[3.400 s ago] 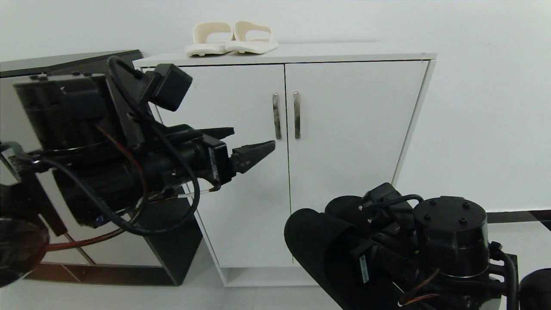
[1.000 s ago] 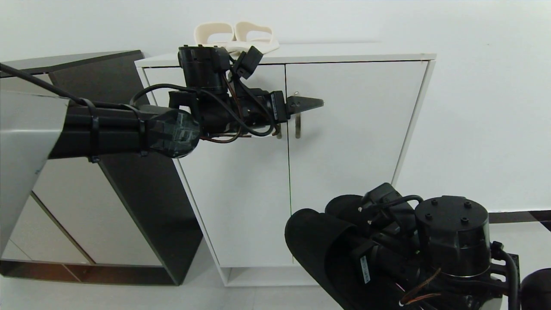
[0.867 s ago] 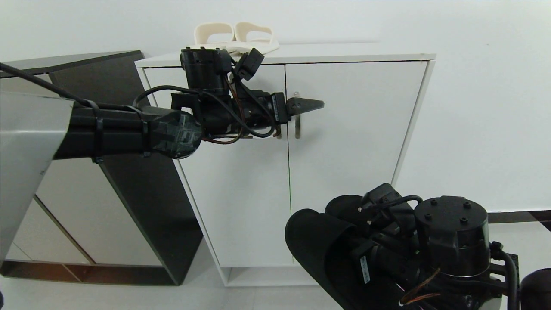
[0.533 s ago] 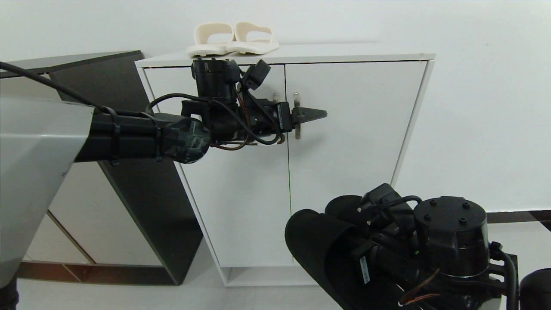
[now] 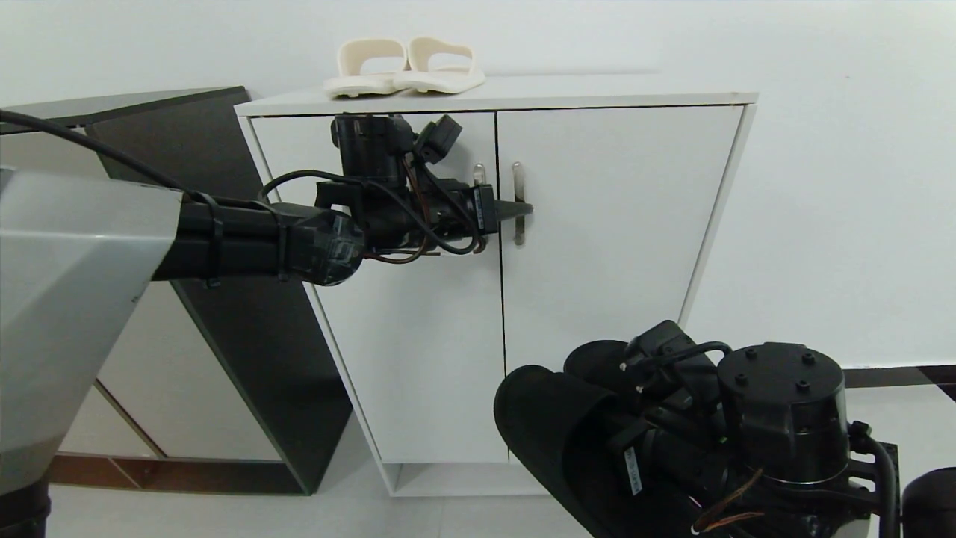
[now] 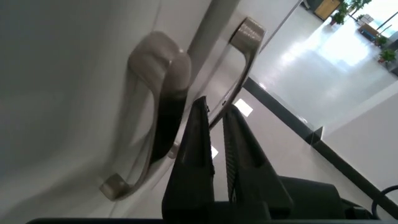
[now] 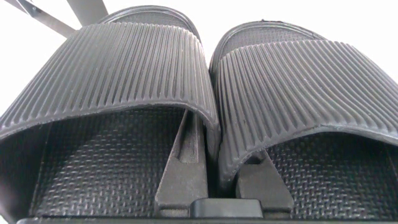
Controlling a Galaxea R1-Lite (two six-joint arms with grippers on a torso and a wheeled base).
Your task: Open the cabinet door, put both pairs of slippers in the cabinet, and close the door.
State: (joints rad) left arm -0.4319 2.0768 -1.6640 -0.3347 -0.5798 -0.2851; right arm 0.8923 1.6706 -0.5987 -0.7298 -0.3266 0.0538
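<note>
Mid-frame, the left gripper (image 5: 523,210), nearly closed, sits beside the right door handle (image 5: 517,176). The right gripper (image 7: 217,171) clamps the black slippers (image 7: 124,81).

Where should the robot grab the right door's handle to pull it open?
Grab the handle at the middle of its curved bar, coming from the front. It stands upright and sticks out from the right door, leaving a gap behind, so it can be pinched from both sides.

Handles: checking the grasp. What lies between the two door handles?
Head view: the door gap, with the left claw across it, at the right handle.
</note>
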